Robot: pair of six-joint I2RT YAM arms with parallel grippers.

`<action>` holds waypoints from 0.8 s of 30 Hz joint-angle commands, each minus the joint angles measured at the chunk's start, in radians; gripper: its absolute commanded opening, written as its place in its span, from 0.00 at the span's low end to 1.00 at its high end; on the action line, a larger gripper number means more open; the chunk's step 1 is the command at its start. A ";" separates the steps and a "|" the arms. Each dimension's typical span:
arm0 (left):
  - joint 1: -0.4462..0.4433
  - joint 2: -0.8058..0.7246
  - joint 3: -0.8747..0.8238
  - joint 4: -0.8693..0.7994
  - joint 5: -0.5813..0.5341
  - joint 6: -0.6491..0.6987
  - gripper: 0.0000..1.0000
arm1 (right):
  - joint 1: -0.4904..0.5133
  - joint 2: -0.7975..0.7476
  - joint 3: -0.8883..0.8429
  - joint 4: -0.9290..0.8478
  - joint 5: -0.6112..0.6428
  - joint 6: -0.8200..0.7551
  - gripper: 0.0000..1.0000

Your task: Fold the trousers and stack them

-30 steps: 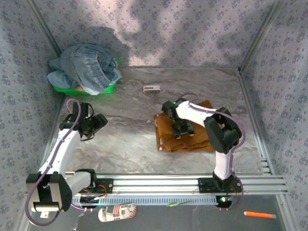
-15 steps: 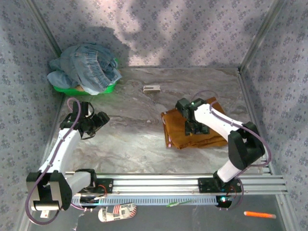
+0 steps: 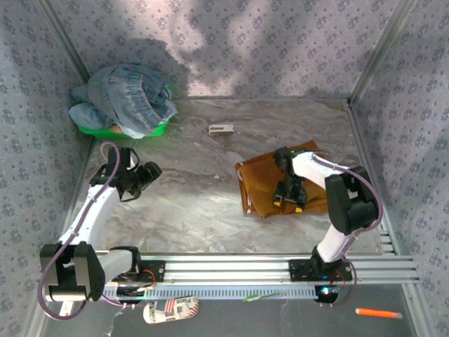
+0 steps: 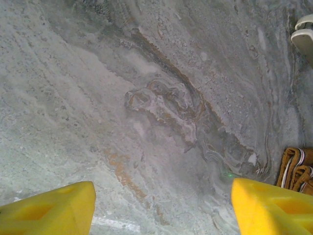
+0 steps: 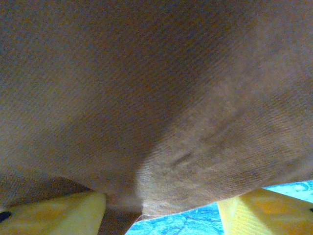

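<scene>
The ochre-orange trousers (image 3: pixel 261 184) lie folded into a flat packet on the right half of the table, turned a little askew. My right gripper (image 3: pixel 289 194) rests on top of the packet at its front edge, fingers spread and pointing down. In the right wrist view the brown cloth (image 5: pixel 146 98) lies close in front of my right gripper (image 5: pixel 161 210), whose yellow fingertips (image 5: pixel 58 213) stand wide apart, with a cloth edge and a strip of table between them. My left gripper (image 3: pixel 144 175) hovers open over bare table at the left. The left wrist view has my left gripper (image 4: pixel 164 205) empty and a trouser edge (image 4: pixel 293 169) at far right.
A green basket (image 3: pixel 95 130) heaped with blue denim clothes (image 3: pixel 126 98) sits at the back left corner. A small white object (image 3: pixel 222 129) lies at the back middle. Patterned walls close in three sides. A metal rail (image 3: pixel 245 267) runs along the near edge.
My right arm has swept to the right, dragging the folded trousers with it toward the right wall and turning them slightly. The left arm has barely moved.
</scene>
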 commanded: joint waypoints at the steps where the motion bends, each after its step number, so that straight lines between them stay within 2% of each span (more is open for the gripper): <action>1: -0.008 0.023 0.033 0.025 0.029 -0.023 0.73 | -0.044 0.128 0.099 0.067 0.064 -0.042 0.63; 5: -0.009 0.026 0.068 0.025 0.022 -0.025 0.73 | -0.081 0.199 0.222 0.033 0.072 -0.141 0.63; 12: -0.012 0.052 0.105 -0.006 0.031 -0.003 0.73 | -0.242 0.352 0.399 0.016 0.096 -0.247 0.61; 18: -0.017 0.044 0.094 0.009 0.027 -0.003 0.72 | -0.330 0.475 0.580 -0.015 0.233 -0.422 0.60; 21: -0.020 0.056 0.114 -0.004 0.030 0.009 0.71 | -0.346 0.478 0.645 -0.012 0.248 -0.477 0.60; 24: -0.023 0.061 0.129 -0.013 0.029 0.017 0.71 | -0.344 0.424 0.673 -0.039 0.265 -0.461 0.61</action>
